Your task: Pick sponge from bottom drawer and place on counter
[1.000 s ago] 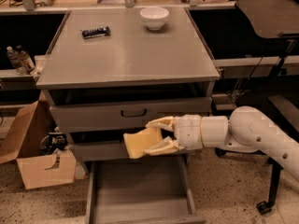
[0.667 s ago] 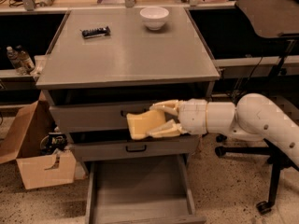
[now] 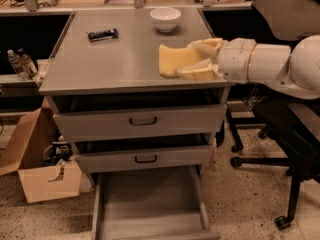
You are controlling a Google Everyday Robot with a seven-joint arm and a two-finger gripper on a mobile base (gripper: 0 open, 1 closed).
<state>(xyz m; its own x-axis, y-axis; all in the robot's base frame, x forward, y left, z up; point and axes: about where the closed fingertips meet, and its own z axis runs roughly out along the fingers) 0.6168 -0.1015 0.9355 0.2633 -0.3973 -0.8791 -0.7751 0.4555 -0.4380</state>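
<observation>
Pale yellow sponge (image 3: 172, 60) was found clamped between the cream fingers of the end effector (image 3: 189, 60), held over the right front part of the grey tabletop (image 3: 115, 59); contact with the surface could not be determined. The bottom drawer (image 3: 150, 204) was seen pulled out. A white bowl (image 3: 165, 19) and a dark packet (image 3: 103, 34) were noted further back; the packet's lettering could not be read.

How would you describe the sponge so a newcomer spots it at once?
Start at the smooth grey counter topping the three-drawer cabinet. Near its right edge, the cream-fingered end effector reaches in from the right, shut on the pale yellow flat sponge. It is the only soft yellow pad, unlike the round white bowl behind it and the black bar to the left.
</observation>
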